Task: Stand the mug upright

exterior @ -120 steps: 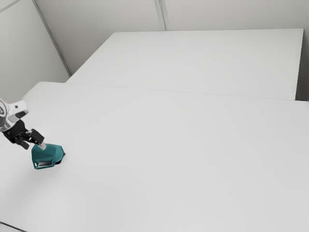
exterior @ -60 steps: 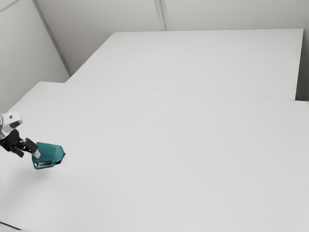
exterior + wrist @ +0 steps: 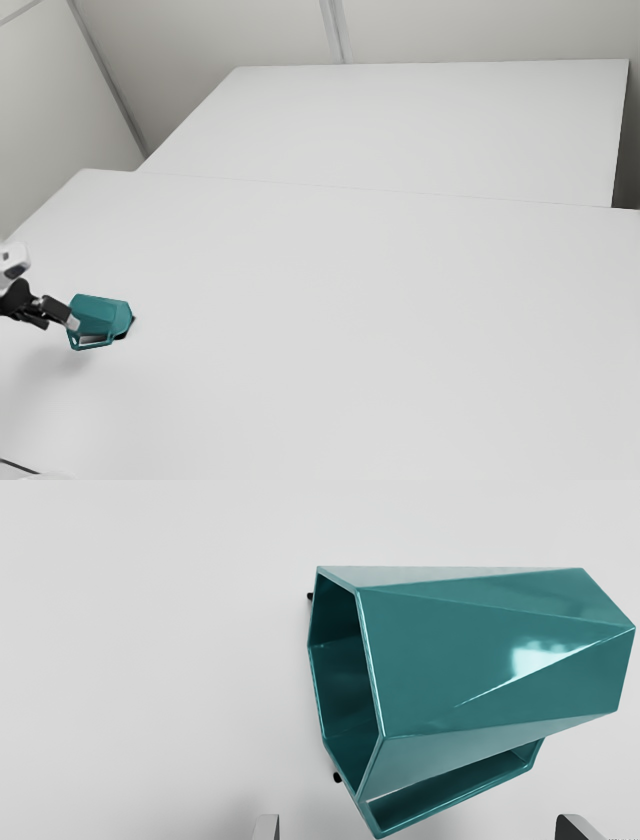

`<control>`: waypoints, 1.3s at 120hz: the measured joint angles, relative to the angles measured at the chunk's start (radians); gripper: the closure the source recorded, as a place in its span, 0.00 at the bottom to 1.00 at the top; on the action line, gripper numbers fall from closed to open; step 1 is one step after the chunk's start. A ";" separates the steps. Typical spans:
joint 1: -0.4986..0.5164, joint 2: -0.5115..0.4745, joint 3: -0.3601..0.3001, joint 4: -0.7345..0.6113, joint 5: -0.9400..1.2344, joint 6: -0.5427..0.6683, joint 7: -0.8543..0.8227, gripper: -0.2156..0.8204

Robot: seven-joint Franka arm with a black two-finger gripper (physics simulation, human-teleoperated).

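Shifted slightly toward the exterior view's left, the gripper (image 3: 57,323) has its jaws wide apart and empty, near the tipped teal mug (image 3: 98,314).

I see a plain white table (image 3: 380,330) spreading across most of the exterior view, and the same pale top lies under my wrist view. Beyond its far edge I make out a white slab (image 3: 420,130), flat and smooth. Behind that stand grey walls (image 3: 200,45), with a vertical strip (image 3: 335,30) running down to the slab's far edge. Near the exterior view's lower left corner I notice a thin dark line (image 3: 20,467).
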 joint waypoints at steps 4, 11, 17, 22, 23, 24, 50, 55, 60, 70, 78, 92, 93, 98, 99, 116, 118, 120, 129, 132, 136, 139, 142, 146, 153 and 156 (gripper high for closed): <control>-0.001 0.006 0.000 -0.001 -0.002 0.003 0.014 0.21; -0.001 0.010 -0.001 -0.002 -0.005 0.008 0.037 0.21; -0.001 0.011 -0.003 -0.002 -0.009 0.011 0.057 0.21; -0.001 0.011 -0.004 -0.003 -0.020 0.013 0.076 0.21; -0.001 0.011 -0.004 -0.003 -0.022 0.013 0.080 0.21; -0.001 0.011 -0.004 -0.003 -0.024 0.013 0.084 0.21; -0.007 0.015 -0.006 -0.001 -0.079 0.031 0.174 0.21; -0.009 0.026 -0.006 0.001 -0.095 0.035 0.193 0.21; -0.010 0.039 -0.005 0.002 -0.115 0.041 0.213 0.21; -0.013 0.051 -0.005 0.003 -0.154 0.052 0.254 0.22; -0.013 0.060 -0.004 0.003 -0.172 0.058 0.283 0.22; -0.007 0.064 -0.006 0.003 -0.189 0.064 0.326 0.22; -0.007 0.064 -0.006 0.003 -0.189 0.065 0.329 0.22; -0.005 0.064 -0.006 0.003 -0.193 0.066 0.343 0.22; -0.004 0.064 -0.006 0.003 -0.194 0.066 0.345 0.22; 0.004 0.063 -0.014 0.001 -0.213 0.068 0.384 0.24; 0.006 0.063 -0.016 0.000 -0.216 0.068 0.388 0.24; 0.007 0.063 -0.019 0.000 -0.219 0.068 0.392 0.24; 0.004 0.064 -0.026 0.000 -0.240 0.068 0.408 0.25; 0.003 0.064 -0.029 -0.001 -0.250 0.068 0.413 0.25; 0.003 0.065 -0.036 -0.001 -0.264 0.068 0.420 0.25; 0.001 0.065 -0.038 -0.002 -0.276 0.068 0.424 0.25; -0.002 0.065 -0.041 -0.002 -0.287 0.068 0.429 0.25; -0.007 0.065 -0.042 -0.002 -0.301 0.068 0.434 0.26; -0.014 0.065 -0.044 -0.005 -0.322 0.068 0.443 0.28; -0.017 0.064 -0.044 -0.006 -0.329 0.068 0.447 0.29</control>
